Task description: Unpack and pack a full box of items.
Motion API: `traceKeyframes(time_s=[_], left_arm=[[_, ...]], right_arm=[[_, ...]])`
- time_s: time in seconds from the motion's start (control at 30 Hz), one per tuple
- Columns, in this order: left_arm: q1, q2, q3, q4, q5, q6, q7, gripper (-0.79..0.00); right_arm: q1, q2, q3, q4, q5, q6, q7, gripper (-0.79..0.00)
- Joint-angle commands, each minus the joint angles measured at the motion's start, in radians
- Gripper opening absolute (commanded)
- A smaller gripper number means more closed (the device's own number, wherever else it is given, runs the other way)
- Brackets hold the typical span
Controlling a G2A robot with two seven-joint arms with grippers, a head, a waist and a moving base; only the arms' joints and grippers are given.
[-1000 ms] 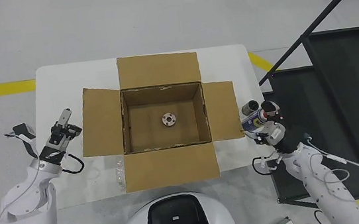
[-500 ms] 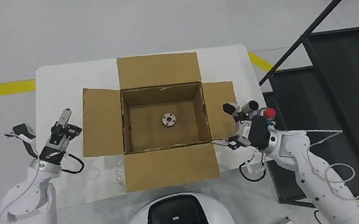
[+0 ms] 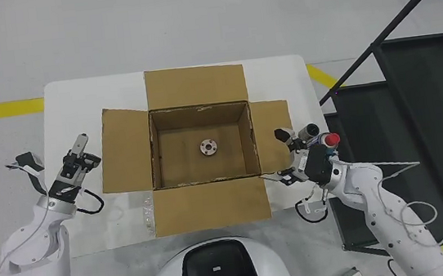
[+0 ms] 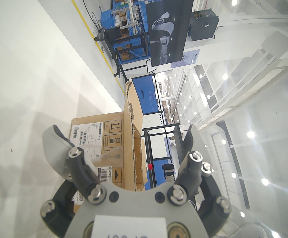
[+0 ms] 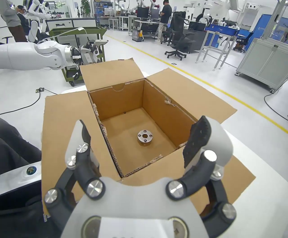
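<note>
An open cardboard box [image 3: 200,116] stands in the middle of the white table [image 3: 86,100], all its flaps folded outward. On its floor lies a single round metal flange [image 3: 208,147] with holes [image 5: 145,137]. My right gripper [image 3: 283,157] hovers open over the box's right flap, pointed into the box [image 5: 117,101], with nothing between its fingers [image 5: 199,137]. My left gripper [image 3: 83,154] is open and empty [image 4: 122,135], out past the left flap and over the table near its left edge, facing the box's labelled side [image 4: 99,133].
A crumpled clear plastic piece [image 3: 146,211] lies on the table beside the near flap. A black metal rack [image 3: 403,109] stands close to the table's right edge. My left arm [image 5: 56,56] shows beyond the box in the right wrist view.
My right gripper has swung in from the table's right edge to above the right flap and turned toward the box. The left arm has not moved.
</note>
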Motion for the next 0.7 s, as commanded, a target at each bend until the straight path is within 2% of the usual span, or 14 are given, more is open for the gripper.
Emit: traceKeyframes(time_s=[0.0, 0.6, 0.67], left_arm=[[0.000, 0.000, 0.000, 0.000, 0.000, 0.000, 0.000, 0.000], [0.000, 0.000, 0.000, 0.000, 0.000, 0.000, 0.000, 0.000], [0.000, 0.000, 0.000, 0.000, 0.000, 0.000, 0.000, 0.000]], right_arm=[[0.000, 0.000, 0.000, 0.000, 0.001, 0.000, 0.000, 0.000], [0.000, 0.000, 0.000, 0.000, 0.001, 0.000, 0.000, 0.000], [0.020, -0.001, -0.024, -0.024, -0.017, -0.013, 0.046, 0.000]])
